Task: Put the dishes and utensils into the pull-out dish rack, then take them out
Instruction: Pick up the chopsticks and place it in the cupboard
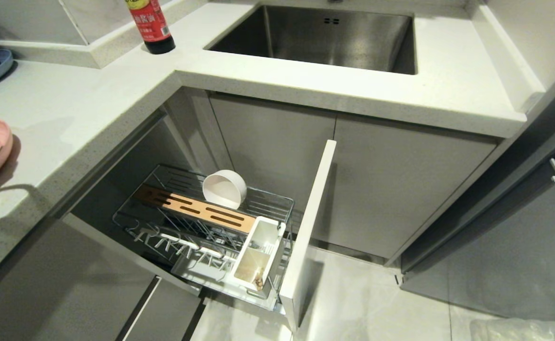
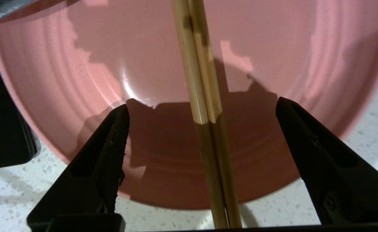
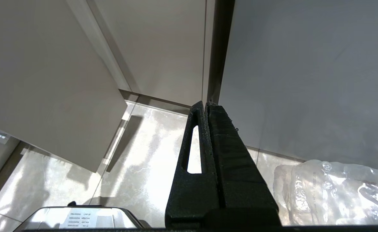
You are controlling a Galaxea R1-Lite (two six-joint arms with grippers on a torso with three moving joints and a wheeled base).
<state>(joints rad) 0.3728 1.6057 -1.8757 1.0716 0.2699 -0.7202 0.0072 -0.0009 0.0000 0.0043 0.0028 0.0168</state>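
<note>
We are in the loading step: the cream bowl (image 1: 224,189) already stands on edge in the pull-out rack (image 1: 201,227), behind the slotted wooden board (image 1: 194,207), while the pink plate (image 2: 111,64) waits on the counter (image 1: 83,109) at our left. Our left gripper (image 2: 202,109) hangs over that plate with its fingers (image 2: 106,141) spread wide, one on each side of the chopsticks (image 2: 205,96), which lie together across the plate. Neither finger touches them, so nothing is held. We judge the next move calls for lowering until the tips bracket the pair, then pinching both sticks together. Our right gripper (image 3: 205,106) is parked low, pointing toward the floor (image 3: 144,154), fingers pressed together and empty.
</note>
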